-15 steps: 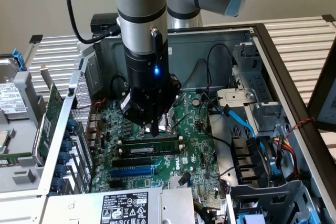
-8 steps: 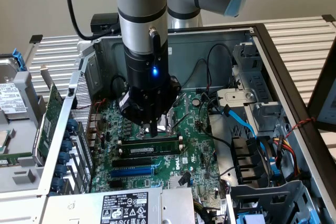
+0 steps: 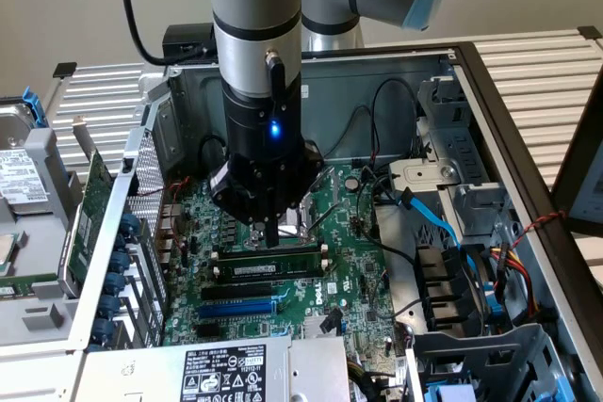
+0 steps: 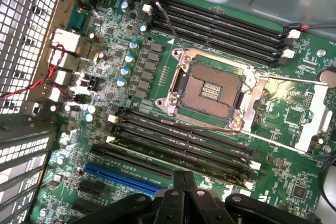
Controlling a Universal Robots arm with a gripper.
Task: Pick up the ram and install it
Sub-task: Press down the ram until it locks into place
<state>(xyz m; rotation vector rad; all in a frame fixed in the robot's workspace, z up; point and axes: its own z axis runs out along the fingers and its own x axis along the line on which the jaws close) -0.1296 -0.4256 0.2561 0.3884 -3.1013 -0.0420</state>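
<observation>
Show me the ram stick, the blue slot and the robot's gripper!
ram [image 3: 273, 267], exterior view: middle of its label strip.
blue slot [image 3: 237, 309], exterior view: middle of its length.
gripper [image 3: 270, 237], exterior view: its closed fingertips.

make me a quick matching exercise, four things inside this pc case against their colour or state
Things:
1. ram
2. pincer
3. processor socket
4. long expansion slot

Colour or state:
a. blue
b. open and empty, contacts showing
c. shut, tip right above the stick
d. dark green with a white label, lying along a black slot

Pairs: 1-d, 2-c, 3-b, 4-a
</observation>
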